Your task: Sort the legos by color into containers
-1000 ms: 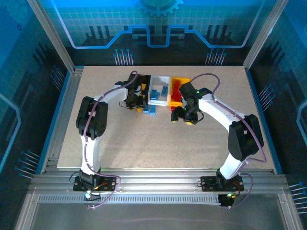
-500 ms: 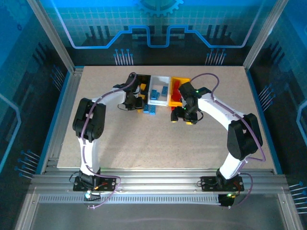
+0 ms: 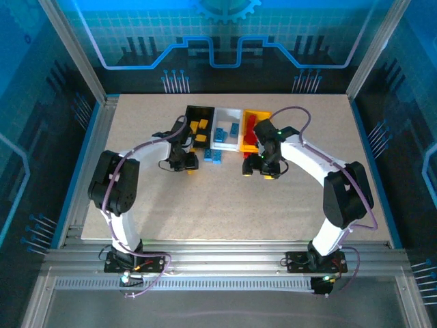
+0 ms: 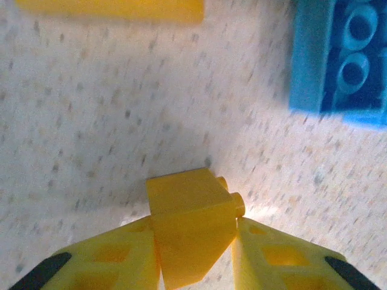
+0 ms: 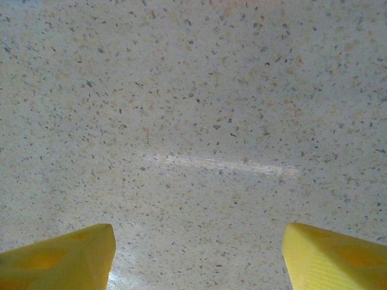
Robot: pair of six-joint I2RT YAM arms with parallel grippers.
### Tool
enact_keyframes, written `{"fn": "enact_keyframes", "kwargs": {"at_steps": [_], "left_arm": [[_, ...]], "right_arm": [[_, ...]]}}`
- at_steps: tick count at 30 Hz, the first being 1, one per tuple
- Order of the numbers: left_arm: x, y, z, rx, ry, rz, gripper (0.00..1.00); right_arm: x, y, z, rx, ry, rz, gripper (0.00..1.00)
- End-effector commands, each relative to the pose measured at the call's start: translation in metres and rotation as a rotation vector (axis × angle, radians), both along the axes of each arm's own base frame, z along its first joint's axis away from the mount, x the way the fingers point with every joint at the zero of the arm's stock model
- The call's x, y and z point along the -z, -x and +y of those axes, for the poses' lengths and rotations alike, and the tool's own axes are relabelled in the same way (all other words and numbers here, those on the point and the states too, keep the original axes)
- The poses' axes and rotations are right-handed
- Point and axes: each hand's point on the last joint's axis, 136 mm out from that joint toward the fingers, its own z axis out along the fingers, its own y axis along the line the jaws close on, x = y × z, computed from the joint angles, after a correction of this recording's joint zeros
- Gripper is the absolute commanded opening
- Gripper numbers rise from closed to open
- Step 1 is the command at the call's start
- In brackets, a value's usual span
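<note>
My left gripper (image 4: 193, 232) is shut on a yellow-orange lego (image 4: 190, 223), held just above the table. A blue lego (image 4: 341, 60) lies ahead to its right, and another yellow lego (image 4: 115, 9) at the top edge. In the top view the left gripper (image 3: 183, 162) is near the front of the black bin (image 3: 190, 113), which holds yellow-orange legos (image 3: 200, 128). The white bin (image 3: 232, 113) holds blue legos (image 3: 224, 134) and the yellow bin (image 3: 263, 115) holds red ones (image 3: 251, 133). My right gripper (image 5: 198, 241) hangs open over bare table, in front of the yellow bin (image 3: 263, 165).
Two blue legos (image 3: 213, 157) lie on the table just in front of the white bin, between the two grippers. The speckled tabletop (image 3: 225, 205) stretches free toward the arm bases. Metal frame posts (image 3: 85, 147) line the table's edges.
My left gripper has pulled back from the black bin toward the near left, uncovering the bin. The right arm has stayed in place.
</note>
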Motion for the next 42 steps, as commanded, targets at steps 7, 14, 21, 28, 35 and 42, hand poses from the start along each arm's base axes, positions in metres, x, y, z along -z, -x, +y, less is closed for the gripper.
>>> {"fn": "enact_keyframes", "kwargs": {"at_steps": [7, 14, 21, 28, 35, 42], "left_arm": [[0.011, 0.015, 0.009, 0.018, -0.046, 0.076, 0.43], [0.021, 0.008, 0.007, 0.039, -0.06, 0.095, 0.43], [0.02, 0.002, 0.006, 0.037, -0.056, 0.09, 0.35], [0.007, 0.004, 0.009, 0.04, -0.063, 0.067, 0.3], [-0.032, -0.004, 0.012, 0.035, -0.045, 0.0, 0.31], [-0.078, -0.05, 0.006, 0.021, -0.013, -0.107, 0.32]], "right_arm": [[0.002, -0.001, 0.017, -0.018, -0.01, 0.011, 0.74], [0.001, 0.003, 0.012, -0.01, 0.003, 0.008, 0.74], [0.002, 0.003, 0.014, -0.005, -0.001, 0.009, 0.74], [0.001, 0.002, 0.017, -0.015, -0.001, 0.006, 0.74], [0.003, 0.002, 0.016, -0.011, 0.007, 0.007, 0.74], [0.002, -0.001, 0.013, -0.009, 0.011, 0.006, 0.74]]}}
